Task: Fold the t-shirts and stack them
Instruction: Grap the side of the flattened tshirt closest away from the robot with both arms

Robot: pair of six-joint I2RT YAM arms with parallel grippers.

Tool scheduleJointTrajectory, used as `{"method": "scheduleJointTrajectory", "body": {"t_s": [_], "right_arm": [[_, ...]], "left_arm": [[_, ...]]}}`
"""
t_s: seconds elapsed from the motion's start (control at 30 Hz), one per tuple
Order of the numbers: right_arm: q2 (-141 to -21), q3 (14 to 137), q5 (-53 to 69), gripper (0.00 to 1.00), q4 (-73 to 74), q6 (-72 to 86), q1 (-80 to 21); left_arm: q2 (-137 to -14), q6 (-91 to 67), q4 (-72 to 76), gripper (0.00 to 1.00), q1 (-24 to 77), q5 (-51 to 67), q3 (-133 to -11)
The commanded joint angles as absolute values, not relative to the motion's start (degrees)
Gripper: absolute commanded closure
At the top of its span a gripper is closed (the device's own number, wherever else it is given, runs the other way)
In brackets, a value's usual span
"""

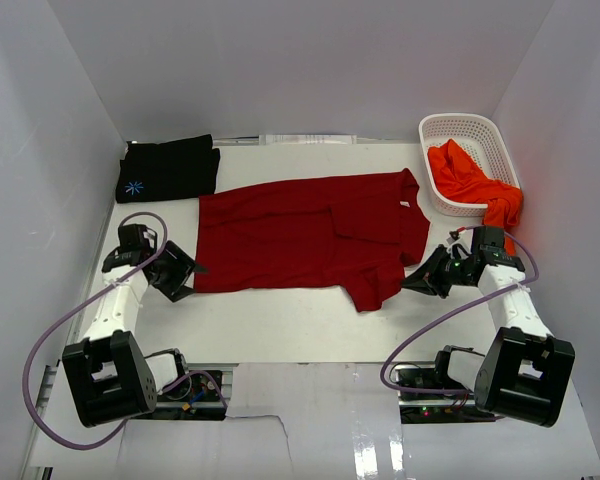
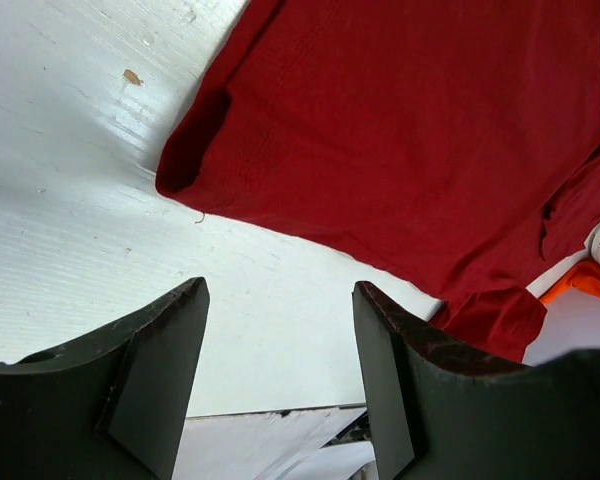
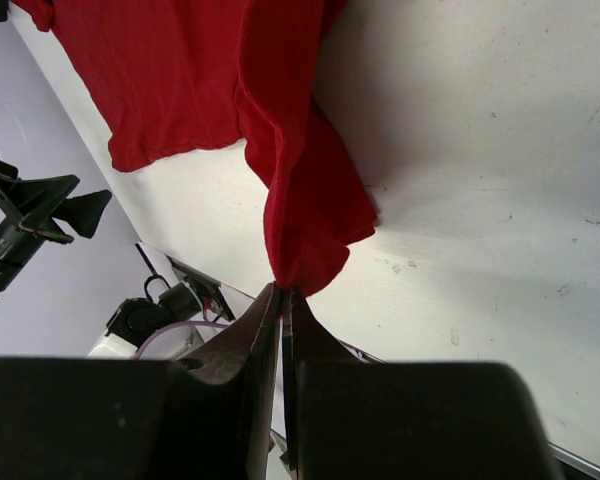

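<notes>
The dark red shirt [image 1: 280, 235] lies spread flat on the table [image 1: 280, 320] w/ only a thin bit of its edge pinched in the closed right gripper [image 3: 283, 295], while the left gripper [image 2: 280, 290] hangs wide open & empty near the other end, so a one-sided pull may slip the pinch or skew the fold.

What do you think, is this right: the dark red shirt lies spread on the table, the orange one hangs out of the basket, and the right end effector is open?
No: the right end effector is shut, pinching the dark red shirt, as the right wrist view shows. The rest stands: it lies spread on the table, and the orange shirt hangs out of the basket.
</notes>
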State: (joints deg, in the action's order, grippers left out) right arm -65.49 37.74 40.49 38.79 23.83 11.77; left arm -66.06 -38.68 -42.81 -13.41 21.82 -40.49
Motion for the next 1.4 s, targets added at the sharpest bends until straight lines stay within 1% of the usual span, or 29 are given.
{"method": "scheduleJointTrajectory", "body": {"t_s": [0.0, 0.13, 0.37, 0.73, 0.93, 1.0, 1.07, 1.13, 1.2, 1.27, 1.37], "right_arm": [[-65.6, 39.2, 40.8, 0.92, 37.5, 23.3, 12.2], [-65.4, 39.3, 40.9, 0.92, 37.2, 23.2, 12.4], [-66.0, 39.8, 41.5, 0.92, 36.7, 22.9, 12.5], [-66.6, 40.5, 41.7, 0.92, 36.4, 22.5, 12.5], [-67.0, 40.7, 41.7, 0.92, 36.3, 22.4, 12.6], [-67.1, 40.9, 41.7, 0.92, 36.3, 22.5, 12.6], [-67.0, 41.0, 41.9, 0.92, 36.2, 22.4, 12.5], [-67.0, 41.0, 41.9, 0.92, 36.3, 22.5, 12.6], [-66.8, 41.1, 42.2, 0.92, 36.3, 22.7, 12.6], [-66.7, 41.0, 42.4, 0.92, 36.4, 22.8, 12.5], [-66.4, 41.0, 42.5, 0.92, 36.3, 22.9, 12.6]], "left_arm": [[-66.2, -40.4, -40.8, 0.3, -14.1, 21.0, -39.5], [-68.4, -42.5, -38.4, 0.34, -14.1, 19.5, -39.0], [-71.0, -45.4, -35.7, 0.35, -14.2, 16.3, -40.0], [-76.5, -47.0, -33.2, 0.48, -14.2, 16.5, -40.2], [-76.6, -46.8, -33.1, 0.51, -14.2, 16.5, -40.1], [-76.6, -46.6, -33.1, 0.61, -14.2, 16.7, -39.7], [-76.6, -46.4, -33.0, 0.65, -14.2, 17.8, -39.6], [-76.5, -46.2, -33.1, 0.66, -14.2, 18.4, -39.1], [-75.9, -46.2, -33.1, 0.71, -14.2, 18.7, -38.4], [-75.7, -46.1, -33.3, 0.71, -14.2, 18.7, -38.1], [-75.7, -45.6, -33.7, 0.68, -14.2, 18.8, -37.2]]}}
